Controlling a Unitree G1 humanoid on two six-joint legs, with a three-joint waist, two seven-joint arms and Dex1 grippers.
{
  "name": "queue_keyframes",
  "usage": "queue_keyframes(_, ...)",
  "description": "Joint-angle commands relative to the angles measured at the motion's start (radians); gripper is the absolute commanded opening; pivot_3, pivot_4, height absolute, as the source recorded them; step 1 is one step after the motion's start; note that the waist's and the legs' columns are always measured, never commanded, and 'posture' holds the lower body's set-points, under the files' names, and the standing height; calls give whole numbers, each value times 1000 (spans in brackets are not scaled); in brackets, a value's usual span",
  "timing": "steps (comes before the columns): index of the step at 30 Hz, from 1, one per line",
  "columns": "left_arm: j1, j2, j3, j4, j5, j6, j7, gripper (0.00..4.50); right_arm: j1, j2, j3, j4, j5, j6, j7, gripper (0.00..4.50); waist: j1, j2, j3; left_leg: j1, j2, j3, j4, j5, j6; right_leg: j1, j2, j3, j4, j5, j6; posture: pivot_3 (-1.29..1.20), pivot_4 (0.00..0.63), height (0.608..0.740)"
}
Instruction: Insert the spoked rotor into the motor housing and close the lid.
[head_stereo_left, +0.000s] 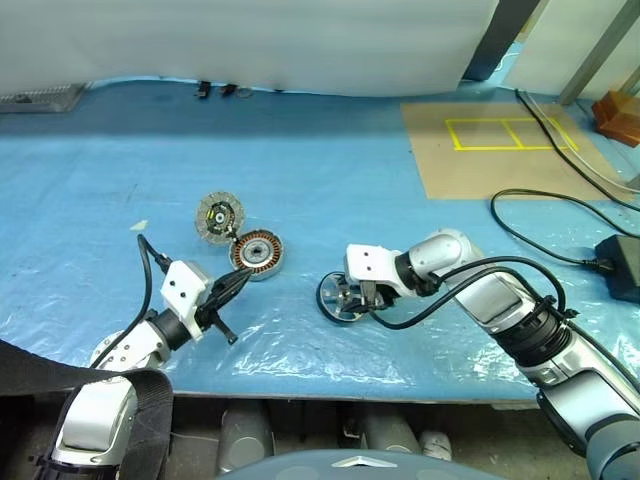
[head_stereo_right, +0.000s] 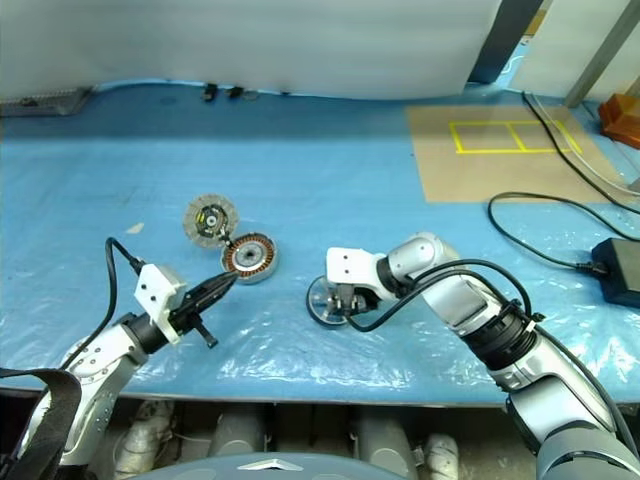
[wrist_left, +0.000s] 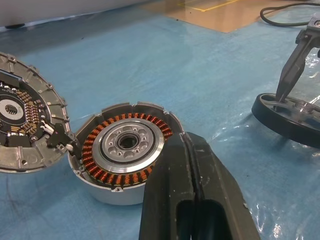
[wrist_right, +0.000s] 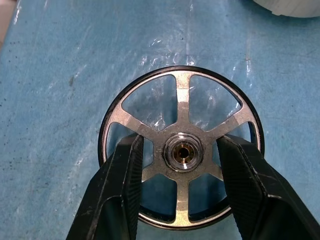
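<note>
The spoked rotor (wrist_right: 183, 102) lies flat on the blue sheet, hub up. My right gripper (wrist_right: 179, 142) points down over it, open, with one finger on each side of the hub and a gap to it on both sides. To its left sits the motor housing (head_stereo_left: 258, 253), its copper windings showing. The lid (head_stereo_left: 219, 217) lies swung open beside the housing, inside face up, joined at the housing's edge. My left gripper (wrist_left: 186, 137) is shut on nothing, its tip close to the housing's near edge.
A brown board with yellow tape (head_stereo_left: 495, 150) lies at the back right. A black cable and power brick (head_stereo_left: 620, 265) are on the right. Small dark items (head_stereo_left: 220, 90) sit at the table's far edge. The table's front edge runs just below both arms.
</note>
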Motion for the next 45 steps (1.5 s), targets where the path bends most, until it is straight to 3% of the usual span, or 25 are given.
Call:
queue_keyframes(1,-15,7,8,-6,-1,-19,-6,0,-1,6,23,3,-34,-6,-9,1751,-1,0,0,0,0,0,0,0,0,0,0,0,0,0,0,0,150,740)
queue_keyframes(4,-17,11,20,-1,-4,-23,-7,0,-4,25,9,-3,-23,-6,-14,1225,-4,-1,-1,1,1,0,0,0,0,4,0,0,0,-1,2,0,150,740)
queue_keyframes(8,-12,13,36,2,0,-31,-2,0,-20,55,-47,-41,66,-15,29,1225,-3,-1,-1,4,1,0,0,0,0,4,0,0,1,-4,7,0,150,740)
queue_keyframes(11,-5,11,54,3,3,-50,8,0,-63,110,-96,-35,120,13,9,1225,-4,-1,-1,2,1,0,1,0,0,1,0,0,1,0,0,0,150,740)
queue_keyframes(19,109,-19,124,-71,-35,-74,36,0,-252,335,-239,102,236,142,-145,1225,-6,-1,-1,-1,1,0,0,0,0,-2,0,0,0,0,-1,0,150,740)
queue_keyframes(26,177,-37,110,-108,-16,-71,71,0,-347,442,-200,289,194,169,-251,1225,0,-1,-1,-2,0,0,-1,0,0,-2,0,0,0,0,-1,0,150,740)
queue_keyframes(33,186,-64,78,-121,7,-75,103,0,-400,495,-138,503,103,39,-299,1225,-2,-1,0,-2,1,0,-1,0,-1,-3,0,0,0,0,-1,0,150,740)
queue_keyframes(45,168,-57,82,-63,2,-104,72,0,-383,501,-88,514,59,-49,-225,1225,-2,-1,0,-3,1,0,-1,1,-2,-4,0,0,0,0,-1,0,150,740)
